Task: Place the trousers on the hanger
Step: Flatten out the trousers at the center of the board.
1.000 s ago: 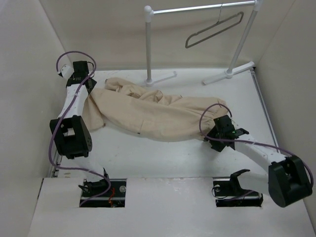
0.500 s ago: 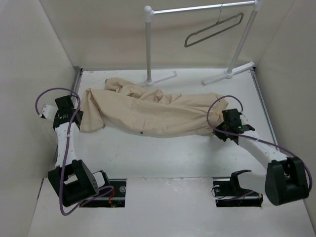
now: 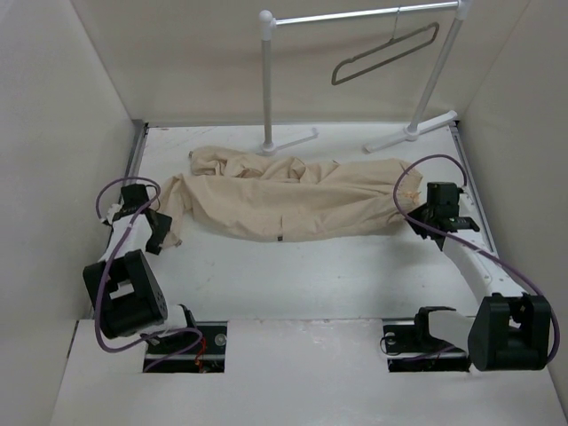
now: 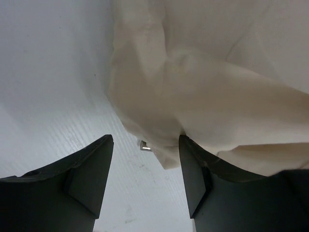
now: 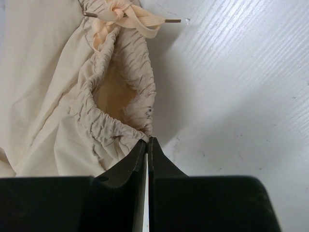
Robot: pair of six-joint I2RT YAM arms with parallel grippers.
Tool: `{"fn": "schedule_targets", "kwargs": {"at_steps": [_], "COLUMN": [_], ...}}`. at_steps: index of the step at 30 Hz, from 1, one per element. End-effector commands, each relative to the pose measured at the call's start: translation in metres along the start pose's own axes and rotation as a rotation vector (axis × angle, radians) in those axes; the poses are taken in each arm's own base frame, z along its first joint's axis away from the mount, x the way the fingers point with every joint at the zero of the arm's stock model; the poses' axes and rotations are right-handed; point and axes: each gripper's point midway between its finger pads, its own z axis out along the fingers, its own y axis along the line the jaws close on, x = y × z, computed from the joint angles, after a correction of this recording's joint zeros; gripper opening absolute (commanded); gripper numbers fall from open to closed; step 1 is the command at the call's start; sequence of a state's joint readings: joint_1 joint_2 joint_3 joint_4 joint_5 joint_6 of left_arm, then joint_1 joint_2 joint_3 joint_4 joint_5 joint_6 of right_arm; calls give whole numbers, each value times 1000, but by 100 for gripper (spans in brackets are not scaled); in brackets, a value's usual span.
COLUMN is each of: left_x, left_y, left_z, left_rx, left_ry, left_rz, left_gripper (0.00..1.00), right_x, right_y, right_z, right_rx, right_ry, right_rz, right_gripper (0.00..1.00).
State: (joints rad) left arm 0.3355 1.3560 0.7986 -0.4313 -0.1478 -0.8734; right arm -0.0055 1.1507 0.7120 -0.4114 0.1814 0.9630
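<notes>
The beige trousers (image 3: 284, 200) lie stretched across the middle of the table, waistband to the right, leg ends to the left. My right gripper (image 3: 424, 213) is shut, its tips (image 5: 147, 141) pinching the edge of the gathered elastic waistband (image 5: 120, 128); the drawstring (image 5: 140, 20) lies beyond it. My left gripper (image 3: 164, 235) is open at the left leg end. In the left wrist view the cloth (image 4: 217, 96) drapes over the right finger and a hem corner hangs between the fingers (image 4: 145, 159). The grey hanger (image 3: 386, 53) hangs tilted on the rack's rail at the back right.
The white tubular rack (image 3: 266, 80) stands at the back of the table, its feet (image 3: 408, 133) just behind the trousers. Walls close in the table on the left, right and back. A small metal piece (image 4: 144, 145) shows at the hem.
My right gripper has shut on the waistband and moved right, dragging the trousers with it. My left arm has swung from the back left corner down to the leg end.
</notes>
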Motion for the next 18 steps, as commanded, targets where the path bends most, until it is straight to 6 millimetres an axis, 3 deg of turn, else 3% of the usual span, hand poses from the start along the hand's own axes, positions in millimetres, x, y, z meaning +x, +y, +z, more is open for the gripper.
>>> {"fn": "schedule_targets", "kwargs": {"at_steps": [1,3,4,5,6,7,9,12,14,16,18], "left_x": [4,9,10,9,7,-5,-36,-92,-118,-130,-133], "left_y": [-6,-5,-6,-8,-9,-16,-25,-26,-24,-12,9], "left_z": [14,26,29,31,29,17,-10,-70,-98,-110,-108], "left_rx": [1,-29,-32,-32,-32,-2,19,-28,-62,-118,-194], "left_ry": [5,10,13,10,6,-31,-146,-345,-434,-477,-475], "left_rz": [18,38,43,43,32,12,4,51,78,95,87], "left_gripper": [54,45,36,20,8,3,0,0,0,0,0], "right_x": [-14,-18,-19,-22,-26,-31,-47,-73,-82,-85,-86], "right_y": [18,14,13,11,6,1,-11,-28,-33,-33,-38], "right_z": [-7,-9,-10,-11,-12,-14,-20,-27,-31,-32,-29], "right_rx": [-66,-63,-62,-57,-48,-35,-16,12,16,11,20], "right_ry": [-34,-43,-45,-50,-57,-66,-105,-161,-169,-168,-158], "right_rz": [-6,-3,-1,4,11,21,58,124,171,211,242], "right_gripper": [6,6,6,6,6,5,4,3,3,3,2]}}
